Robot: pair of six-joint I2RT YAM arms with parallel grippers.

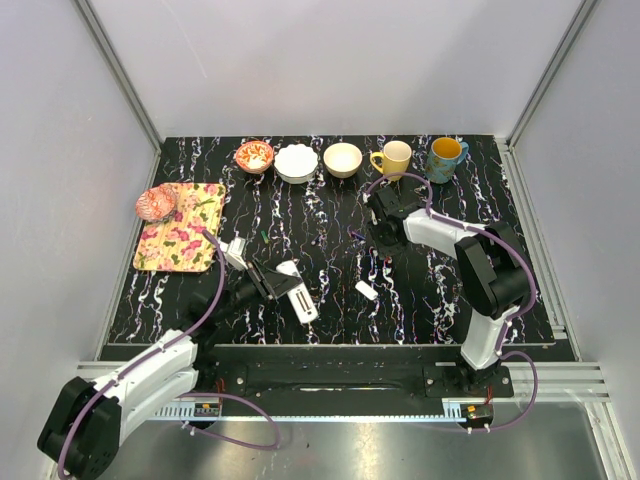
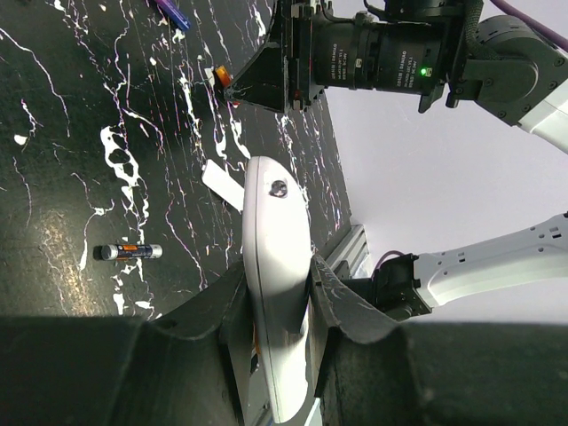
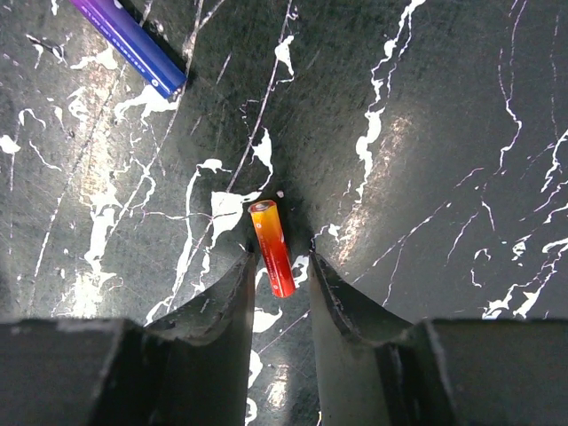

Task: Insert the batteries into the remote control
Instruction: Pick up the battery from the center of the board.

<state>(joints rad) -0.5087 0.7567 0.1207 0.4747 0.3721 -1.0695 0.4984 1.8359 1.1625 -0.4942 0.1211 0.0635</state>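
Observation:
My left gripper (image 1: pixel 283 280) is shut on the white remote control (image 1: pixel 303 303) and holds it on edge well above the table; in the left wrist view the remote (image 2: pixel 277 222) sits clamped between both fingers. My right gripper (image 1: pixel 385 243) is open and low over the table. Its fingers straddle a reddish-orange battery (image 3: pixel 272 248) that lies flat between the tips, untouched. A purplish battery (image 3: pixel 129 44) lies to the upper left of it. Another dark battery with an orange band (image 2: pixel 130 252) lies on the table left of the remote.
A small white tab (image 1: pixel 366 290) lies between the two grippers. A floral tray (image 1: pixel 182 243) with a pink bowl stands at the left. Three bowls and two mugs (image 1: pixel 393 158) line the back edge. The table is black marbled.

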